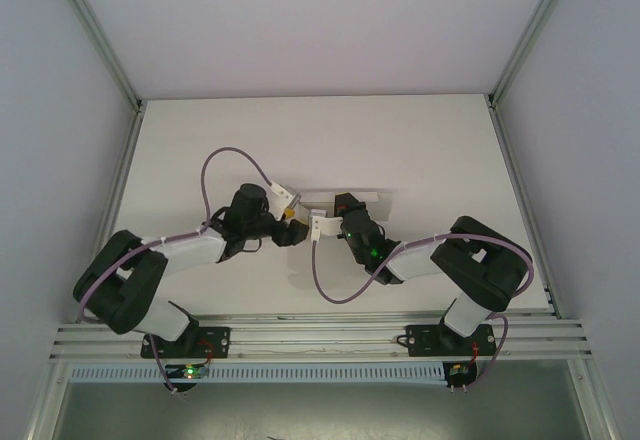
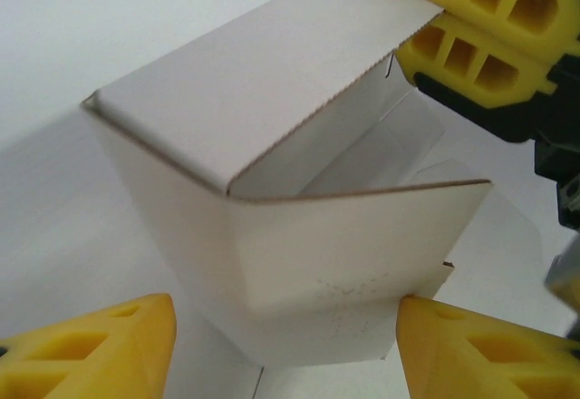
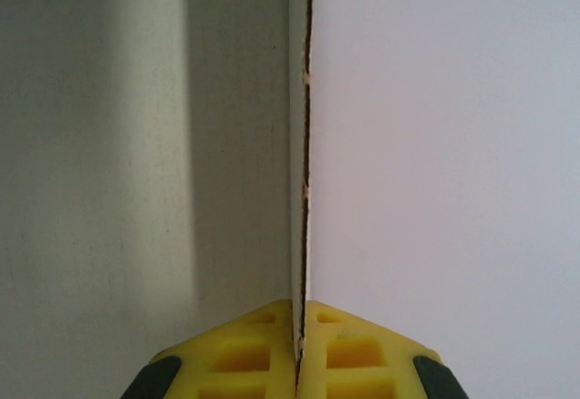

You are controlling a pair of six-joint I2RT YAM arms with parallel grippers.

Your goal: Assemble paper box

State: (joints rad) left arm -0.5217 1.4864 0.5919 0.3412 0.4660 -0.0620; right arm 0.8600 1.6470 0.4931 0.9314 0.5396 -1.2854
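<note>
The paper box [image 2: 272,199] is a half-formed shell of white card, its top flap folded over an open inside. My left gripper [image 2: 285,354] is open astride the box's near lower panel. The right fingertip [image 2: 480,349] touches the panel's corner, and the left fingertip [image 2: 100,354] stands clear of it. My right gripper [image 2: 471,23] is shut on the far end of the top flap. In the right wrist view the card edge [image 3: 301,145] runs straight up from between the right gripper's [image 3: 299,349] closed yellow pads. From above, the left gripper [image 1: 291,217] and right gripper [image 1: 322,220] meet mid-table.
The white table [image 1: 200,150] lies all round the two grippers. Grey enclosure walls and metal posts [image 1: 100,40] border it at left and right. The arm bases sit on the aluminium rail [image 1: 320,338] at the near edge.
</note>
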